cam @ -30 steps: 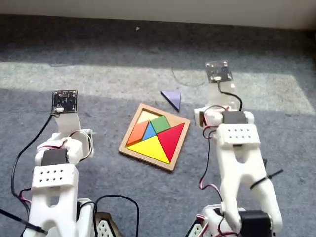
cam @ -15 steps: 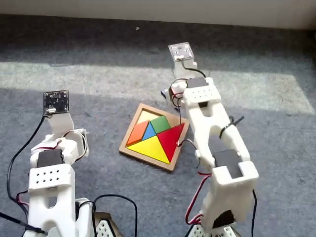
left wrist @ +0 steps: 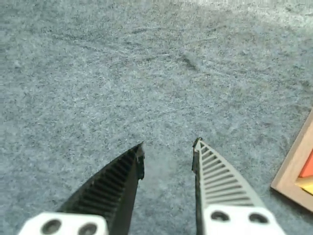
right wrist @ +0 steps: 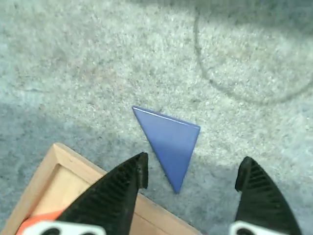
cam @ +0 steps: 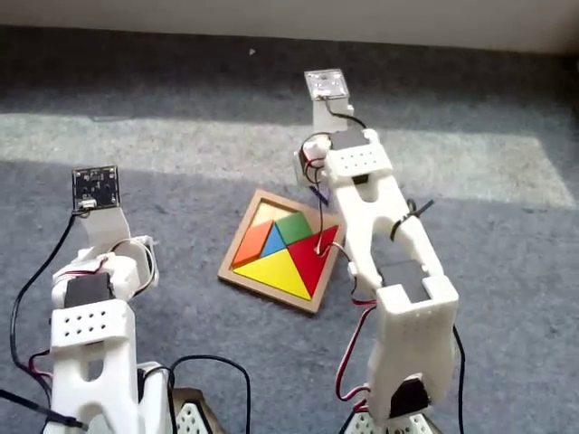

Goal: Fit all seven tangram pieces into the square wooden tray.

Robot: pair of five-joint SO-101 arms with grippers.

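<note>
Hovering over the grey carpet (cam: 181,136) in the upper middle of the high view, the right gripper (right wrist: 193,164) had its jaws spread wide and gripped nothing. The purple triangle (right wrist: 168,142) lay flat on the carpet between them, touching neither, just beside a corner of the tray (right wrist: 78,159). That wooden tray sat at frame centre with coloured pieces (cam: 280,267) inside. At lower left, the left gripper (left wrist: 168,144) stood partly open and empty over carpet, near the tray's edge.

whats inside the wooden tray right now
Five pieces sit in the tray: yellow triangle, red triangle, orange piece, blue triangle, green square. The far corner is bare wood. The right arm hides the corner beside the red triangle.
</note>
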